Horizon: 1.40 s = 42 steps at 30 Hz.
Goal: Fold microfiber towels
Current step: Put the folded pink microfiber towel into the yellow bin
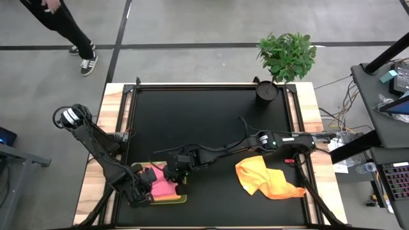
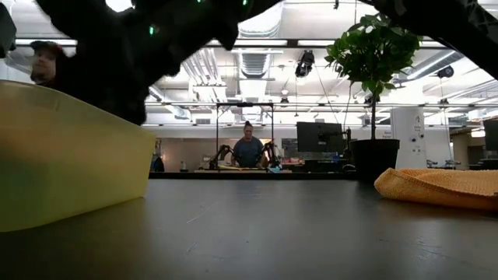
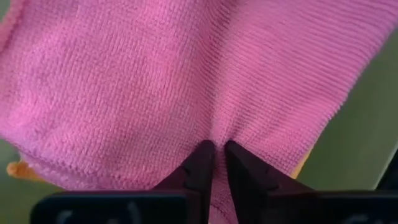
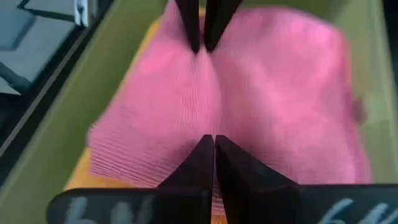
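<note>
A pink towel [image 1: 163, 186] lies on top of a pile in the lime-green tray [image 1: 174, 200] at the table's near left. An orange-yellow cloth edge [image 3: 15, 169] shows under the pink towel. My left gripper [image 1: 146, 185] is shut on the pink towel's left part. My right gripper [image 1: 174, 172] reaches across the table and is shut on its far-right part. A crumpled orange towel [image 1: 265, 179] rests on the table to the right of the tray. In the low view the tray wall [image 2: 70, 163] and the orange towel [image 2: 440, 187] show, and dark parts of my arms loom across the top. My left gripper pinches a small raised pucker of the pink towel [image 3: 214, 134] between its two fingertips, coming steeply from above. The rest of the towel lies flat on the pile; creases run toward the pinch. My right gripper pinches another pucker of the same towel [image 4: 214, 127] between its shut fingertips, slanting down from the table's right. The left gripper's fingers [image 4: 193, 28] pinch the towel on its opposite side. The towel lies on the pile in the tray.
A potted plant [image 1: 284, 57] stands at the table's far right corner. A person's legs [image 1: 70, 32] show on the floor beyond the far left. Bare black tabletop [image 1: 204, 121] lies between the tray and the plant.
</note>
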### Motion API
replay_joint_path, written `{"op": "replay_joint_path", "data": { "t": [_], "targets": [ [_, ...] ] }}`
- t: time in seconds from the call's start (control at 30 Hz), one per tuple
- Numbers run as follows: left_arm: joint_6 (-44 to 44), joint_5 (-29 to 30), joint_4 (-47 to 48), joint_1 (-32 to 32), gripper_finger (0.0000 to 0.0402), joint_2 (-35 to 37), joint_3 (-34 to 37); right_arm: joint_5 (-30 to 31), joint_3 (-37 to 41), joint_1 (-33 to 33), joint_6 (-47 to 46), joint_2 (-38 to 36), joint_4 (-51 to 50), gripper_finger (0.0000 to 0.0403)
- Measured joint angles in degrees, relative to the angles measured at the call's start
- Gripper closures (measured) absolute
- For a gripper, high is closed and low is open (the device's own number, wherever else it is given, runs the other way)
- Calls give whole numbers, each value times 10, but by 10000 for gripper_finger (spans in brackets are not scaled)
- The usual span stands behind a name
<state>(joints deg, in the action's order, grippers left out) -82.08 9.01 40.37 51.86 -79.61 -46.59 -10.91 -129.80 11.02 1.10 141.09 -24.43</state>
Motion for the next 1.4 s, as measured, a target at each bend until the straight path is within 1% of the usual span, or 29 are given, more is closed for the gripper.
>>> {"op": "replay_joint_path", "data": {
  "t": [0.2,0.37,0.43,0.5,0.57,0.63,0.87,1.0,1.1,1.17,1.27,1.33,1.4],
  "targets": [
    [0,-3,2,0,380,0,-3,2,0,9,9,-29,-2,394],
    [-1,-3,1,0,380,0,-1,-1,1,31,38,-30,1,394],
    [-1,-3,1,0,380,0,1,-3,1,36,36,-25,8,394],
    [-1,-3,1,0,380,0,1,-22,2,35,26,-19,7,394],
    [-2,-3,0,0,380,0,1,-71,2,32,12,-13,15,394],
    [-9,-3,1,0,380,1,-1,-107,2,32,-7,-5,24,394],
    [-27,-3,0,0,380,1,-6,-124,11,40,-26,7,5,394],
    [-26,-25,1,0,380,8,-17,-102,9,41,-21,-12,-21,394],
    [-14,-27,6,0,380,19,-29,-83,7,43,-11,-31,-27,394],
    [-5,-23,8,0,380,27,-36,-56,7,46,0,-40,-26,394],
    [14,6,18,0,380,32,-40,-4,7,48,18,-45,-11,394],
    [15,19,41,0,380,33,-40,16,9,48,30,-45,-1,394],
    [15,20,55,0,380,33,-36,28,14,44,39,-42,11,394]
  ]
}}
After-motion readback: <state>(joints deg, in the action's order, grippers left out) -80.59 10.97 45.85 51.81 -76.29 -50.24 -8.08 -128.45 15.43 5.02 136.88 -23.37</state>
